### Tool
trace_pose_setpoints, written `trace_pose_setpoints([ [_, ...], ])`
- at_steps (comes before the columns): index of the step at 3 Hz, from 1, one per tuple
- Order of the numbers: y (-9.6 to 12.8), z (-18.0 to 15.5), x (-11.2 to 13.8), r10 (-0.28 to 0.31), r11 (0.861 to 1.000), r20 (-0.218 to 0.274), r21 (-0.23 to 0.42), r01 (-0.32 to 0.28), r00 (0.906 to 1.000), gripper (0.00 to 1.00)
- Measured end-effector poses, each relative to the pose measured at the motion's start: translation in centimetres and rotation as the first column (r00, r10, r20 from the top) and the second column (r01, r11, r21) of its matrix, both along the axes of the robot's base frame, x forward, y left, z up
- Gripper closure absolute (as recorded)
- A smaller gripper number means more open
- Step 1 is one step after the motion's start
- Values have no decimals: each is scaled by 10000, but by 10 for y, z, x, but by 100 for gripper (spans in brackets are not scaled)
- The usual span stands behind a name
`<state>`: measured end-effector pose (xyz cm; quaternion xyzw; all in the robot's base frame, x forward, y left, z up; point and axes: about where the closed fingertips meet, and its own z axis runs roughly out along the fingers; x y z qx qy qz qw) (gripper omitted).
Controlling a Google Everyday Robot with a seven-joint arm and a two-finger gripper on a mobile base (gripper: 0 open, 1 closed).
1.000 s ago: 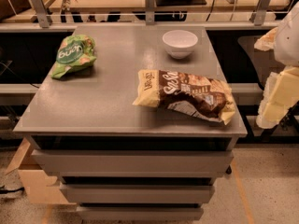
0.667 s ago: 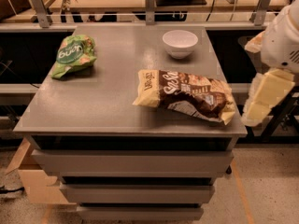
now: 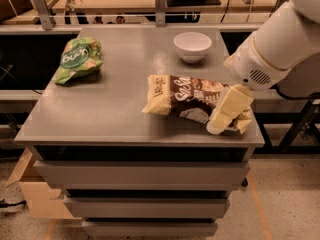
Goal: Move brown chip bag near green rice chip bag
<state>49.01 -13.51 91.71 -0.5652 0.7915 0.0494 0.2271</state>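
The brown chip bag [image 3: 182,100] lies flat on the right half of the grey table [image 3: 110,114], dark brown in the middle with cream ends. The green rice chip bag [image 3: 78,59] lies at the table's far left, well apart from the brown bag. My gripper [image 3: 220,121] hangs from the white arm [image 3: 280,39] that reaches in from the right. It sits over the right end of the brown bag and covers that end. I cannot tell whether it touches the bag.
A white bowl [image 3: 192,45] stands at the back of the table, right of centre, behind the brown bag. The table has drawers [image 3: 140,176] below its front edge. A rail and a cluttered bench run along the back. A cardboard box [image 3: 35,194] stands at the lower left.
My arm has swung in from the right edge toward the table. The gripper has moved left and now sits over the brown bag's right end. Neither bag has moved.
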Motion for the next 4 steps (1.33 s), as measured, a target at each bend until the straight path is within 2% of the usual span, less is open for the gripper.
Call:
trace_pose_setpoints([
  [1, 31, -22, 7, 95, 9984, -249, 555, -81, 9996, 0],
  [2, 50, -39, 14, 155, 9964, -428, 840, -118, 9990, 18],
  [3, 59, -44, 22, 190, 9956, -276, 927, -164, 9994, 42],
  [4, 60, -34, 31, 186, 9965, 257, 809, -207, 9995, 65],
])
